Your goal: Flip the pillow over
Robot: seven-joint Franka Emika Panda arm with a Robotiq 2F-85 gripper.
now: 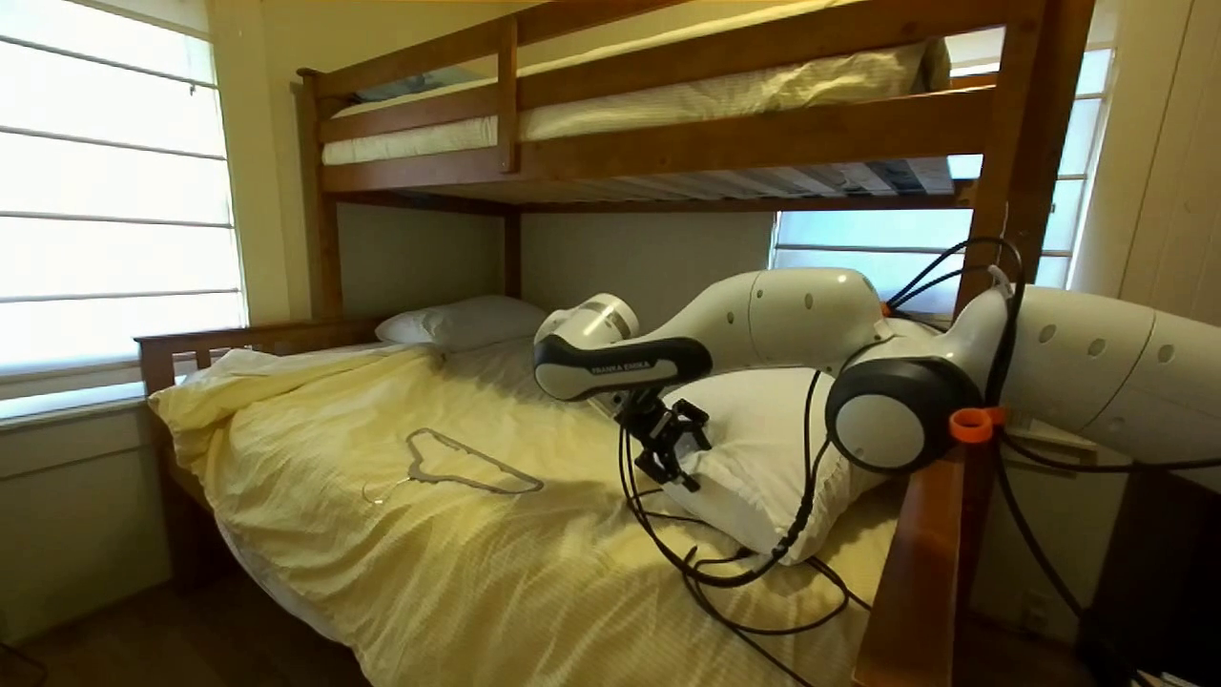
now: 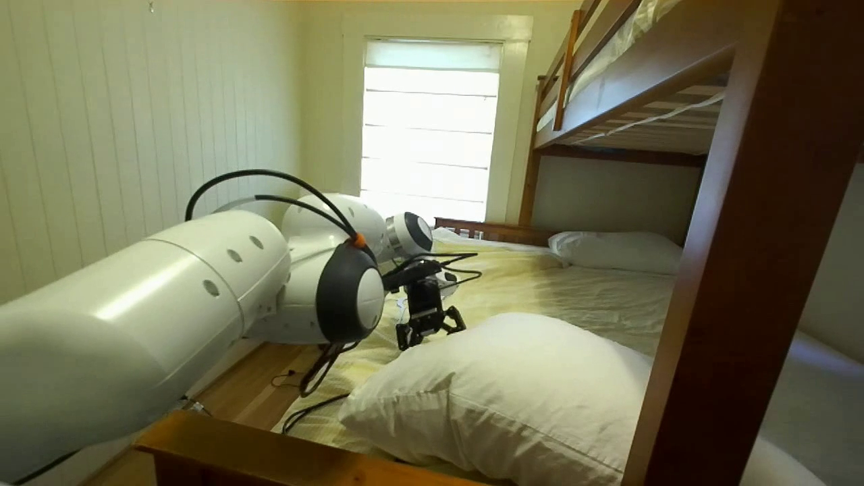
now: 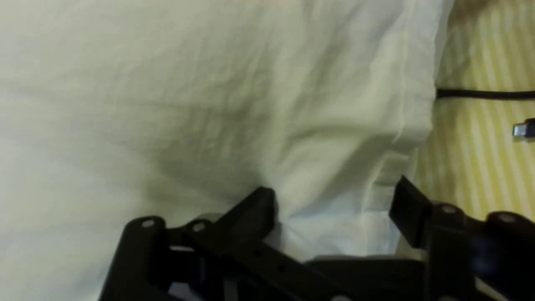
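Note:
The pillow (image 1: pixel 763 420), plump and cream-white with soft wrinkles, lies on the bed by the wooden end rail; it also shows in an exterior view as a large puffy shape (image 2: pixel 526 378). My gripper (image 3: pixel 332 213) is open at its edge. In the wrist view the left fingertip (image 3: pixel 265 209) presses against the pillow's fabric, which dents there. The right fingertip (image 3: pixel 409 213) stands just outside the seamed edge. Wrinkled cloth lies between the two jaws, which are well apart. In an exterior view the gripper (image 1: pixel 701 463) points down at the pillow's far side. The pillow's underside is hidden.
A yellow bedsheet (image 1: pixel 382 553) covers the bed. Black cables (image 1: pixel 754 579) loop beside and in front of the pillow. A smaller white pillow (image 1: pixel 486 322) lies at the far end. The wooden end rail (image 1: pixel 916 572), a bed post (image 2: pixel 736 236) and the upper bunk (image 1: pixel 763 143) frame the space.

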